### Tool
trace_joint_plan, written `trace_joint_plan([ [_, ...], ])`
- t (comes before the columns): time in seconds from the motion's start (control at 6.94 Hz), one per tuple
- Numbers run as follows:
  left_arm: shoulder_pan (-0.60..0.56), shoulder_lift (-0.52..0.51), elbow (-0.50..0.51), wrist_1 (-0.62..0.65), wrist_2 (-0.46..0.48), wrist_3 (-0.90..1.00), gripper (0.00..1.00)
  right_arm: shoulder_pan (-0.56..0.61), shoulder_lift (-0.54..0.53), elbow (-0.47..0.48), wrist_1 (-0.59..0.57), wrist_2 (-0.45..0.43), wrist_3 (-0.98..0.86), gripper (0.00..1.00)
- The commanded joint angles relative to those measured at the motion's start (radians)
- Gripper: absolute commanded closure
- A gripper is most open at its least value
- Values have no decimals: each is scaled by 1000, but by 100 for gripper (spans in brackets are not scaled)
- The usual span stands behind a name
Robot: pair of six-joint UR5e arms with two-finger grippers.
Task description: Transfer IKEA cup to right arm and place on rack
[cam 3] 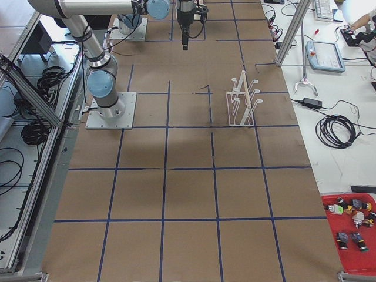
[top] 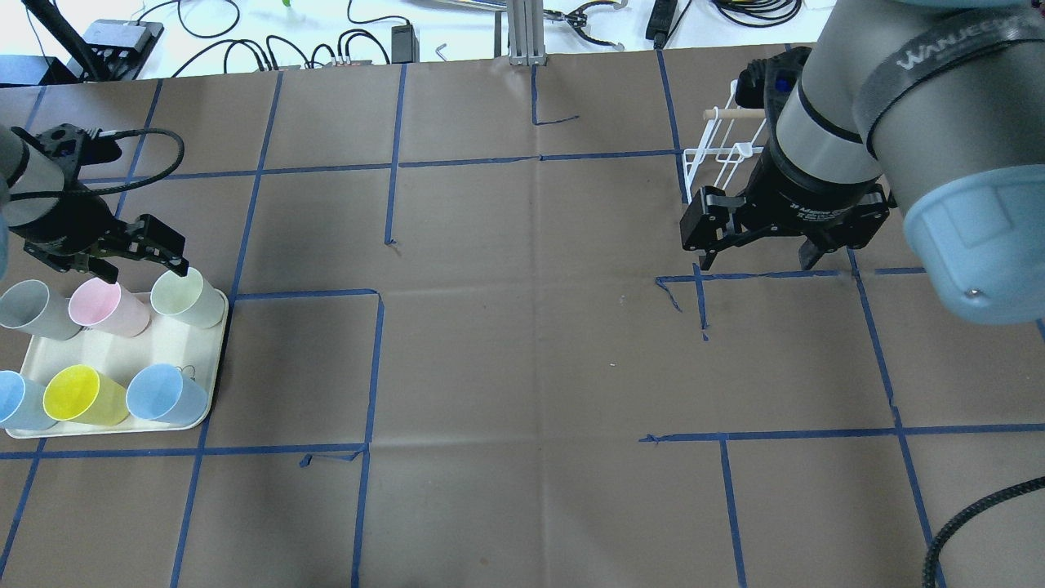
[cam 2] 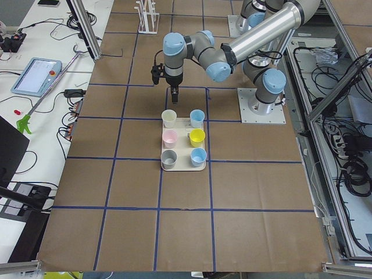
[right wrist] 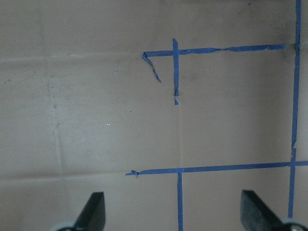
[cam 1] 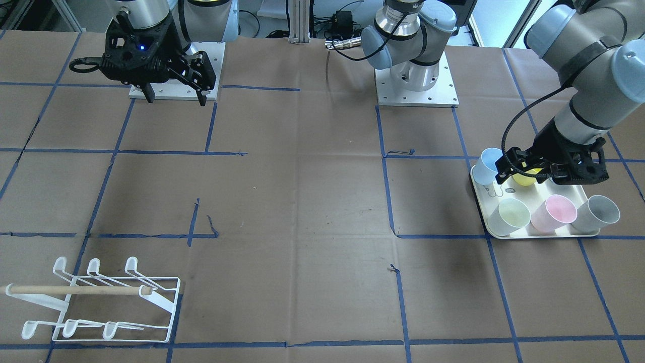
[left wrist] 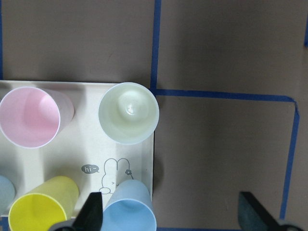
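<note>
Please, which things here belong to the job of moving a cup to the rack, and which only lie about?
For the job:
- six cups on the cream tray
- left hand, open above the tray
- right hand, open and empty
- white rack

Lying about:
- tablet
- coiled cable
- red bin of small parts

In the left wrist view the cream tray (left wrist: 144,161) carries a small grey speech bubble (left wrist: 89,168) reading "hi" - it sits just beside a line-drawn rabbit (left wrist: 115,177), between the tray's pale green cup (left wrist: 128,113) and blue cup (left wrist: 129,211). Far across the table from the tray, a dark band (top: 951,51) around the right arm (top: 824,139) reads "WANJEE" - further letters curve out of sight. White print on that arm's black wrist collar (top: 816,214) is too small to read.
</note>
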Motion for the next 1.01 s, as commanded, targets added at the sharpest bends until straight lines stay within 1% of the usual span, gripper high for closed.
trace_joint_plan([
  [0.0,-11,-65,-69,138,-1,2,1,0,0,1,-1,0,0,0],
  [0.14,-12,-91,-110,217,0,5,1,0,0,1,-1,0,-1,0],
  [0.29,-12,-110,-132,271,0,7,1,0,0,1,-1,0,-3,0],
  [0.58,-11,-145,-136,315,7,59,1,0,3,1,-1,3,-6,0],
  [0.86,-5,-152,-136,316,10,63,1,0,14,1,-1,5,-1,0],
])
